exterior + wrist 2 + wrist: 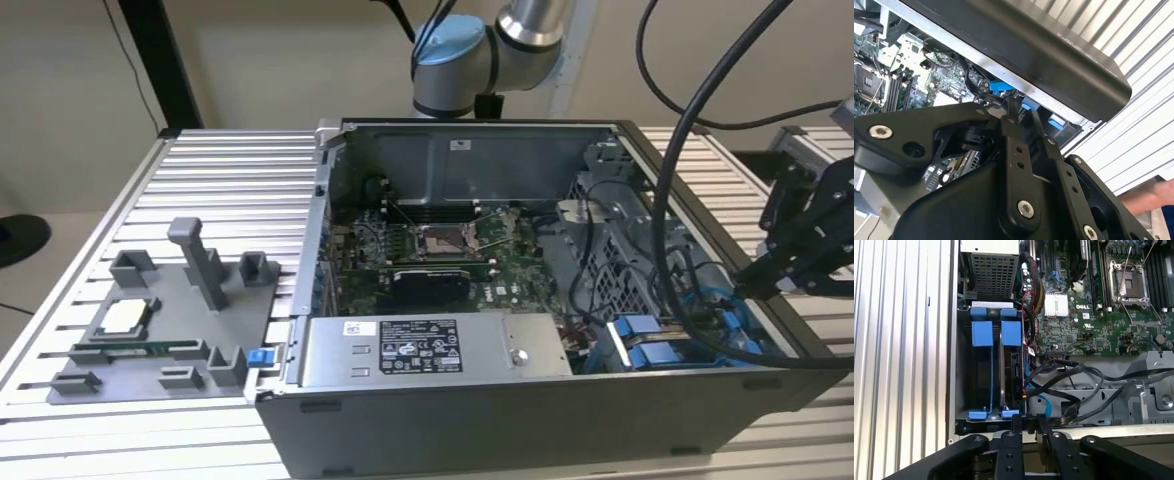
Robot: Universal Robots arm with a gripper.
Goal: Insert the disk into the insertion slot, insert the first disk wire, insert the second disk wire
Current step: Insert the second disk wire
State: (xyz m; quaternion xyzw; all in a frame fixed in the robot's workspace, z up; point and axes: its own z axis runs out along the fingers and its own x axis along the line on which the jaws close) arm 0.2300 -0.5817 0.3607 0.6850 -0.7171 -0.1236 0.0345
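Ribbed aluminium slats form your work table point(220, 165), with a plain beige wall behind it. On the table lies the open computer case point(534, 410). The grey fixture tray point(100, 385) sits just beside it on the exterior view's left.

For writing, look at the grey power-supply box point(521, 350): it carries a white-and-black printed label point(418, 346). A small white sticker point(459, 145) marks the case's inner wall. The green motherboard point(1079, 335) bears white lettering in the first wrist view.

You find the disk point(1015, 375) standing on edge inside the insertion slot point(979, 415), its bright blue carrier tab point(1011, 333) next to a second blue tab point(982, 333). Black cables point(1074, 371) and a light blue cable point(1045, 405) loop just beside the disk's end.

Your gripper point(1029, 421) hovers at the case's edge near that end of the slot, on the exterior view's right point(750, 284). Its jaws are open, but you cannot tell whether they are pinching anything.

A hand point(1149, 192) shows beyond the case in the second wrist view.
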